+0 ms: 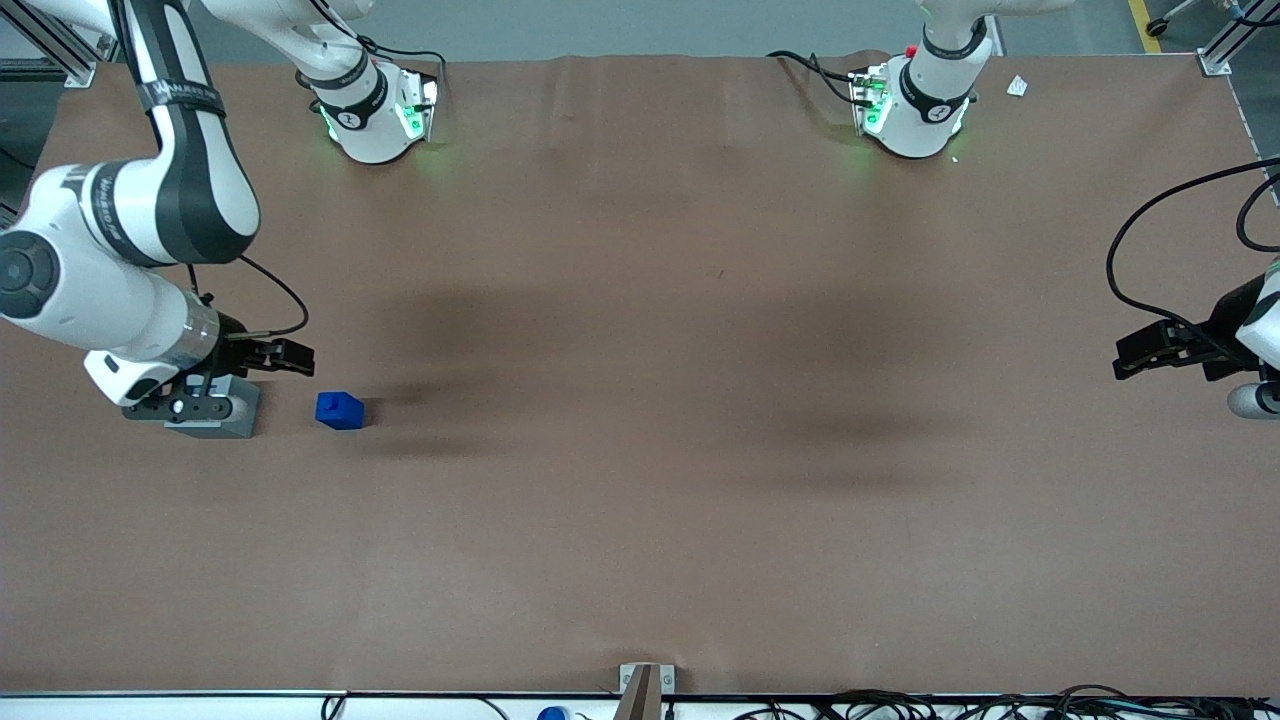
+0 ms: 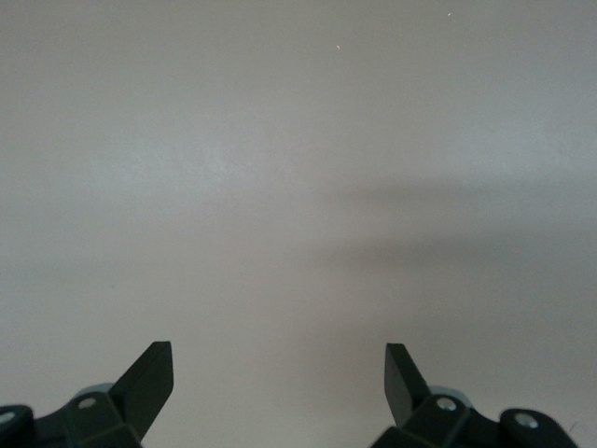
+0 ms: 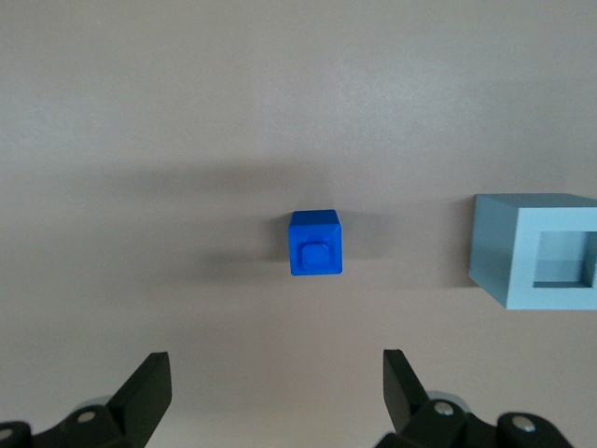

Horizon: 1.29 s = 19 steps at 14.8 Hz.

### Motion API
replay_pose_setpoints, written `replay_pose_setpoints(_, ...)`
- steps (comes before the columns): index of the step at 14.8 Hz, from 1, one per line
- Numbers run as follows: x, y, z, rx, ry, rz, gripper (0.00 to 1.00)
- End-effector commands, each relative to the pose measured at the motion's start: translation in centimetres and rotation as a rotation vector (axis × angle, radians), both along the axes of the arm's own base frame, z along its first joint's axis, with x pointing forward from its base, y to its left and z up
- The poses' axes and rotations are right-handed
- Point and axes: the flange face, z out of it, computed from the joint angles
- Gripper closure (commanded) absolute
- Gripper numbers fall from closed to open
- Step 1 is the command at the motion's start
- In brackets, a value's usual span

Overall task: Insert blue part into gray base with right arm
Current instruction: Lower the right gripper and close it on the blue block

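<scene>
The gripper [image 3: 270,392] hangs above the table [image 1: 640,500] at the working arm's end, fingers spread wide and holding nothing. The blue part [image 3: 314,243] sits upright ahead of the fingertips, stud up, roughly centred between them, so a forward-and-down reach should likely straddle it. The gray base [image 3: 536,250] stands beside the blue part, apart from it, recess facing up and empty.

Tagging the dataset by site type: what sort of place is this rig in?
Probably a robotics lab or test cell: arm bases bolted to a brown-covered table, aluminium framing at its corners, cable bundles along the near edge. The gripper, fingers open, hangs above the table near the blue part and gray base.
</scene>
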Motion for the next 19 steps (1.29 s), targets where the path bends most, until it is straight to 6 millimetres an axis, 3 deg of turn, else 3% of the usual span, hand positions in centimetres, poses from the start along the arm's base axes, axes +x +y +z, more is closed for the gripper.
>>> replay_pose_setpoints(1,0.6,0.3,-3.3,0.016,0.011,-0.018,0.00)
replay_pose_setpoints(7,1.7,-0.1,-9.6,0.002,0.022,-0.004,0.00)
replay_pose_setpoints(19,1.4,-0.6,-15.2,-0.056,0.045,0.057,0.00)
